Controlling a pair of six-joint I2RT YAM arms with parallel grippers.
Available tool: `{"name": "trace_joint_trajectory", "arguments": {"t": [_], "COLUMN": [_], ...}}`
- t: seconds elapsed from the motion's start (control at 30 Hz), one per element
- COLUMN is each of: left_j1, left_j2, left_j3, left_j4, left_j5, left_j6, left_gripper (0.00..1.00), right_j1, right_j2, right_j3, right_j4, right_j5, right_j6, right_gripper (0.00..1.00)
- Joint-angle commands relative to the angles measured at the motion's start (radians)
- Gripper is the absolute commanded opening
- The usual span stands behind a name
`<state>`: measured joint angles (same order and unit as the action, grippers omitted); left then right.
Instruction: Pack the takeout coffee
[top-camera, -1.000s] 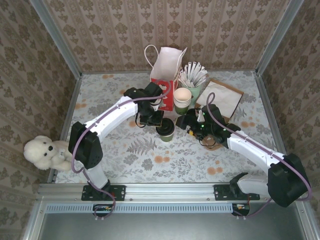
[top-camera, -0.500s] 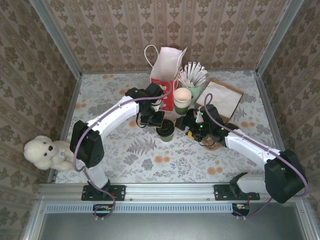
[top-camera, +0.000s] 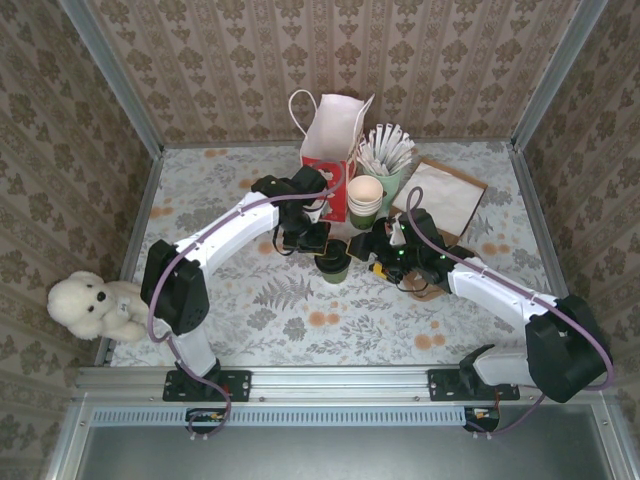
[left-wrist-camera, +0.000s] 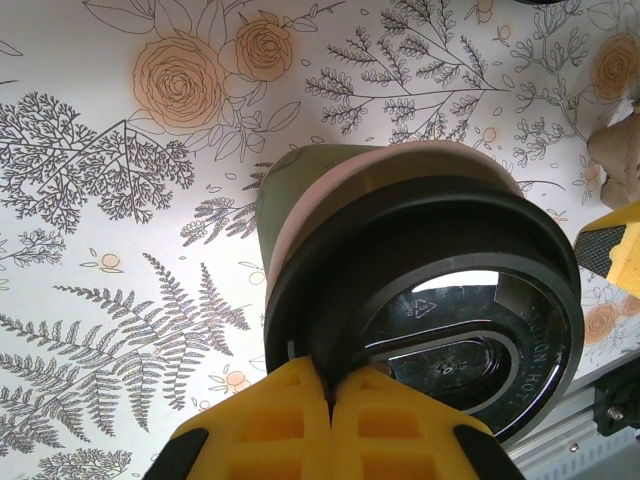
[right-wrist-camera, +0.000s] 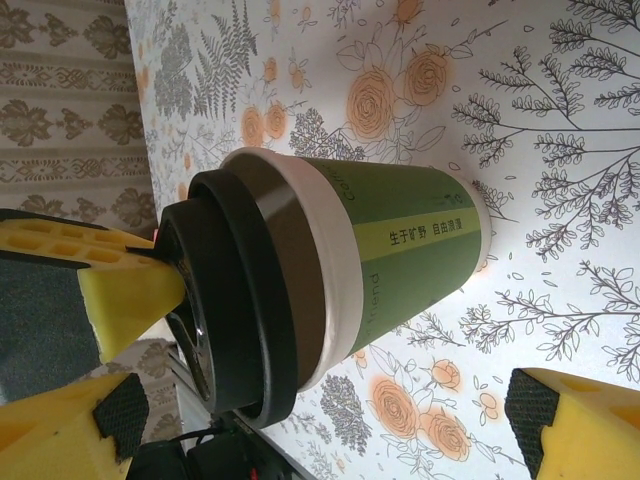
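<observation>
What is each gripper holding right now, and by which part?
The left gripper pinches the takeout coffee by its black lid's rim. The right gripper is open, holding nothing.

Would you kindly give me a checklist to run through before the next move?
1. The lid sits properly on the takeout coffee: not ok.
2. The left claw is shut on the lid's rim: ok.
3. The right claw is open, fingers either side of the takeout coffee: ok.
4. The paper bag stands upright, mouth open: ok.
5. Rim pinch alone strong enough for lifting: cannot tell.
6. Clearance past the cup stack beside it: cannot tell.
</observation>
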<state>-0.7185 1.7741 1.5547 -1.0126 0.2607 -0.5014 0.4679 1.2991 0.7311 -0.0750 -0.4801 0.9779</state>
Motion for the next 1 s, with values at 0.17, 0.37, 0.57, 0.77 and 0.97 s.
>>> {"name": "trace_joint_trajectory", "arguments": {"t": [0.17, 0.37, 0.57, 0.77, 0.97], "left_j1": [-0.01, -0.012, -0.015, -0.014, -0.013], "left_j2": [0.063, 0.068, 0.072, 0.077, 0.087], "left_j3": [-0.016, -0.02, -0.018, -0.006, 0.003], "left_j4": [-0.008, -0.016, -0.015, -0.014, -0.016], "left_j5": [0.015, 0.003, 0.005, 0.005, 0.009], "left_j6": [0.012, 0.018, 0.018, 0.018, 0.02], "left_gripper": [0.0, 0.0, 0.0, 0.0, 0.0], "right_j1": [-0.008, -0.011, -0.012, -0.012, -0.012], "right_j2": [0.02, 0.008, 0.018, 0.042, 0.064], "right_j3": [-0.027, -0.048, -0.041, -0.025, -0.018], "right_j4": [0.022, 0.007, 0.01, 0.015, -0.016], "right_j5": [-0.029, 0.016, -0.008, -0.02, 0.005], "right_j6": [0.025, 0.039, 0.028, 0.024, 0.028], "right_gripper": [0.9, 0.83, 0.82, 0.81, 0.79]}}
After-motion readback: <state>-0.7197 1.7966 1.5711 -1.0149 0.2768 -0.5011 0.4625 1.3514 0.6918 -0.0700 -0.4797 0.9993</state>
